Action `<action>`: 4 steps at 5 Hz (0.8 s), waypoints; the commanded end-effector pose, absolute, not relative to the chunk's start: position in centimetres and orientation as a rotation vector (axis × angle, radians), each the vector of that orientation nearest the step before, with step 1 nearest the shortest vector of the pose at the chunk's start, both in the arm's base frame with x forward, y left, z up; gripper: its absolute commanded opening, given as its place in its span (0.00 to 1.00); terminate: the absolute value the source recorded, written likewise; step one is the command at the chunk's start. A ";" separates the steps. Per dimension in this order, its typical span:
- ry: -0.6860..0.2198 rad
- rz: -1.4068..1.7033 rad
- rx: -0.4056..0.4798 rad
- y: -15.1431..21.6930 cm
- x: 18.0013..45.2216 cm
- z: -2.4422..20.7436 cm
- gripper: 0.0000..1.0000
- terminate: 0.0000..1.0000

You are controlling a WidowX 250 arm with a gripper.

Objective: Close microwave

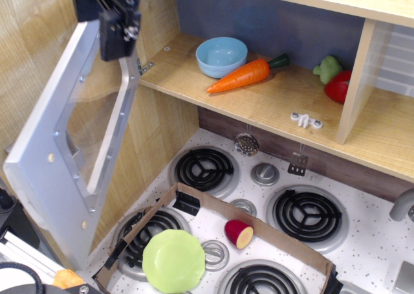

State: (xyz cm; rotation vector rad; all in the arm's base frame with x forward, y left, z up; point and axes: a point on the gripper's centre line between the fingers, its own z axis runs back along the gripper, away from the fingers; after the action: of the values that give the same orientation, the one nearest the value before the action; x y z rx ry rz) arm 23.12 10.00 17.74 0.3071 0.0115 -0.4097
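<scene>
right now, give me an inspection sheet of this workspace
surface: speckled white stovetop with four coil burners.
job's things: microwave door swung wide open, hinged at the shelf's left end; microwave shelf holds a blue bowl, carrot, green vegetable and a red item.
clutter: cardboard tray over the burners, green plate, red-and-yellow fruit piece.
hand: hand at the door's top edge; open or shut unclear.
cables: dark cable at bottom left.
surroundings: wood-panel wall on the left.
</scene>
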 end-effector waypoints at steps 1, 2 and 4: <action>0.030 -0.445 0.337 11.9 23.0 19.5 1.00 0.00; 0.071 -0.477 0.359 13.0 22.9 19.7 1.00 0.00; 0.119 -0.482 0.391 15.0 22.2 19.6 1.00 0.00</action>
State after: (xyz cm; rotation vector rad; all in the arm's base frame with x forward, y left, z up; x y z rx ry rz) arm 21.59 14.89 18.17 0.3603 0.1415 -0.4946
